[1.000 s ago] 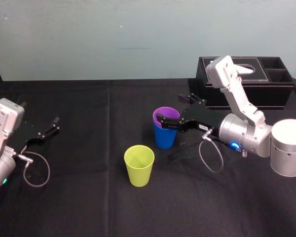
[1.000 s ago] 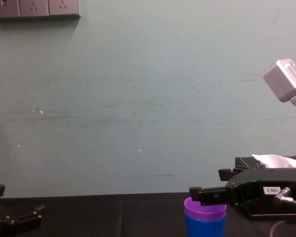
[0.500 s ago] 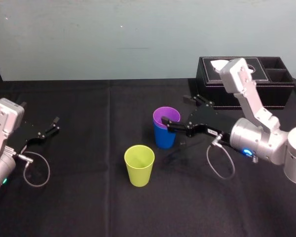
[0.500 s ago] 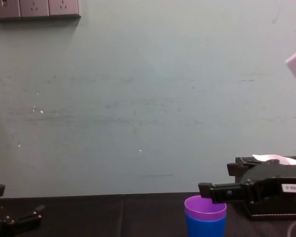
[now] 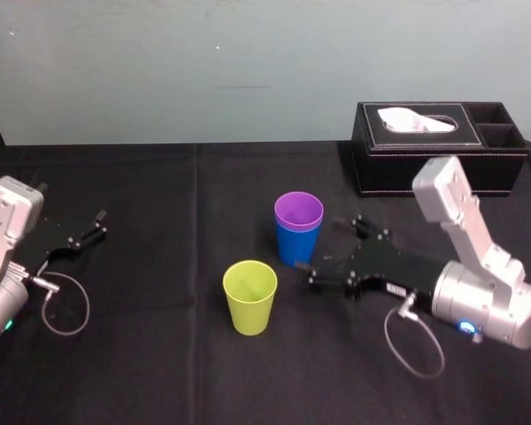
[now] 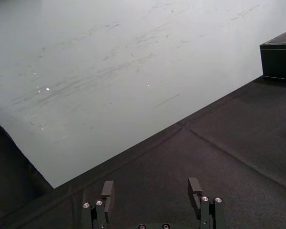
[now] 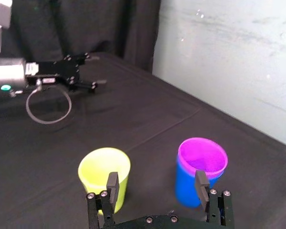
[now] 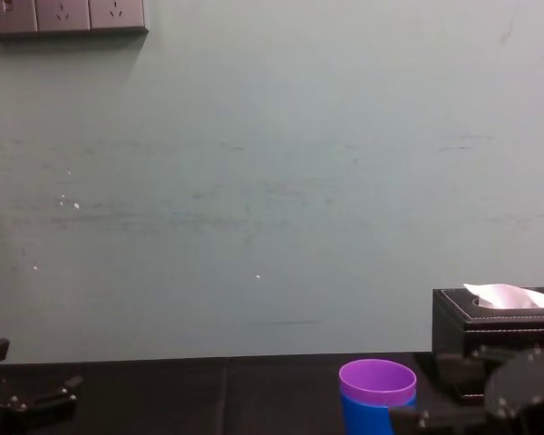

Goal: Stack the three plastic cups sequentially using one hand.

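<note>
So the right end effector (image 5: 323, 255) just let go and backed off to 4 o'clock, wide open. The purple cup (image 5: 298, 211) is nested in the blue cup (image 5: 296, 248) on the worktop (image 5: 159, 354), so I'd guess the yellow-green cup (image 5: 250, 297) at 7 o'clock is next. The left end effector (image 5: 88, 232) is parked, open.

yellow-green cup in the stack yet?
No, the yellow-green cup stands alone beside the purple cup nested in the blue cup, right end effector open near them.

One purple cup (image 5: 298, 211), upright, nested in blue cup (image 5: 295, 247), its rim standing proud; one yellow-green cup (image 5: 250, 297), upright, empty, apart to their left, nearer the robot; right gripper (image 5: 326, 255), fingers spread, empty, just beside the nested pair
</note>
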`<state>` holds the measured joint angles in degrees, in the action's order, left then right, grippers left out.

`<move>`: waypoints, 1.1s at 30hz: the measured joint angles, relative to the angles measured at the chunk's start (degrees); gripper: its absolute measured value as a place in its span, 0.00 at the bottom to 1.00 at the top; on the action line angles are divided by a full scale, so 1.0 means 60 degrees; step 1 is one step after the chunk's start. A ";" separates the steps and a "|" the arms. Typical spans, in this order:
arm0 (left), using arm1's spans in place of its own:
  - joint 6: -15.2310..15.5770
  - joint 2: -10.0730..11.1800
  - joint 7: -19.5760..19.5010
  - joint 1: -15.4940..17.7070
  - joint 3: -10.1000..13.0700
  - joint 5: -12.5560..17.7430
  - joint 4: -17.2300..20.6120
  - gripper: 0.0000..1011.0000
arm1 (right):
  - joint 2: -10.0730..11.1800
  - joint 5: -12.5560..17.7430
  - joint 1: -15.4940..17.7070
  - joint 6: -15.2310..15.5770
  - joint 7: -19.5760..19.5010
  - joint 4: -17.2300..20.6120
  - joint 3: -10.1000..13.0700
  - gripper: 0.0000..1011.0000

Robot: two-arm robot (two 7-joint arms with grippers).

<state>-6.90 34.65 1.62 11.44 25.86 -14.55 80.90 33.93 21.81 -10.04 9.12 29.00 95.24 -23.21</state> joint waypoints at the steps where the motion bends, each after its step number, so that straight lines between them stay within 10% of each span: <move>1: 0.0000 0.0000 0.0000 -0.0001 0.0000 0.0000 0.0000 1.00 | 0.0000 0.0000 0.0000 0.0000 0.0000 0.0000 0.0000 0.99; 33: -0.0001 0.0000 0.0000 -0.0001 0.0000 0.0000 0.0000 1.00 | -0.0361 -0.0250 0.0053 -0.0133 0.0208 -0.0747 -0.0829 0.99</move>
<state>-6.91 34.64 1.62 11.43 25.86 -14.55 80.90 31.76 20.31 -9.72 8.32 30.25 90.76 -28.18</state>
